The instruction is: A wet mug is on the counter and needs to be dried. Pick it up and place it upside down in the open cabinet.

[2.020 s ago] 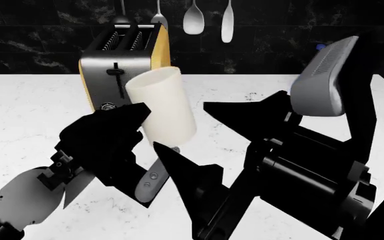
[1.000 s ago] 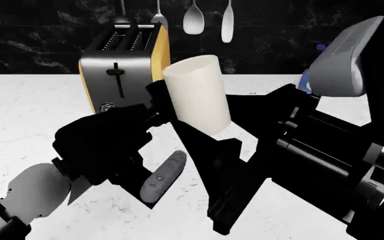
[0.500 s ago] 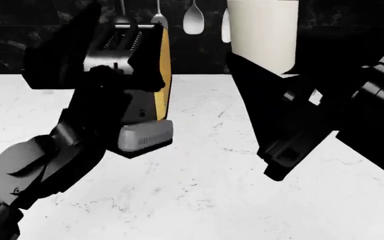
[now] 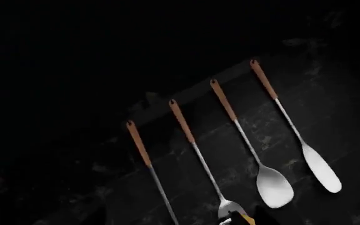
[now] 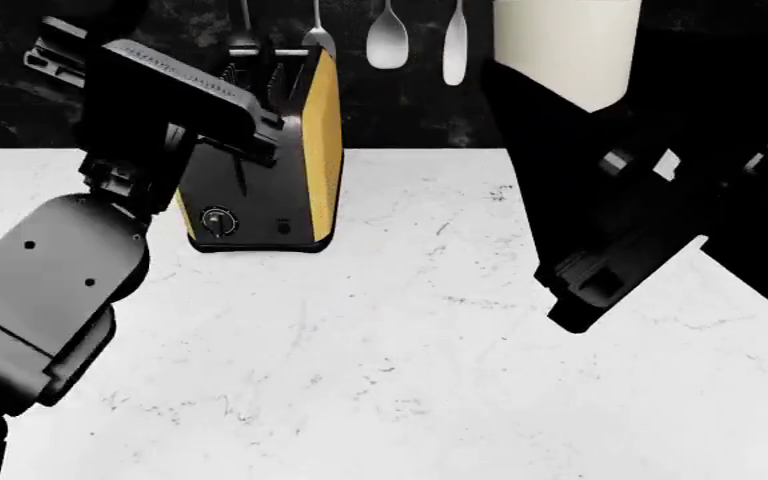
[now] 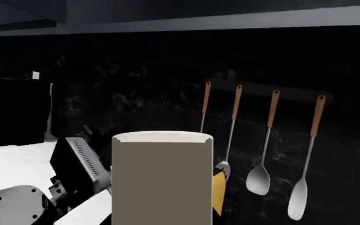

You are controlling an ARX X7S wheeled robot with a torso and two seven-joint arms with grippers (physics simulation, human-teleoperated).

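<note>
Jaws of right gripper point(image 5: 564, 120) clamp mug point(image 5: 566, 45), upside down above counter point(image 5: 384, 350); left jaws' state unclear.

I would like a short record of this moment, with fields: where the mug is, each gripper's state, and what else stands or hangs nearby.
mug: cream-white mug, lifted high above the counter, upside down as far as the right wrist view shows
right gripper: right gripper beneath the mug, seemingly shut on it
left gripper: fingertips out of view; left arm raised in front of the toaster
toaster: black and yellow toaster, standing on the counter by the wall
wall: four utensils with wooden handles, hanging from a rail
cabinet: not clearly seen
</note>
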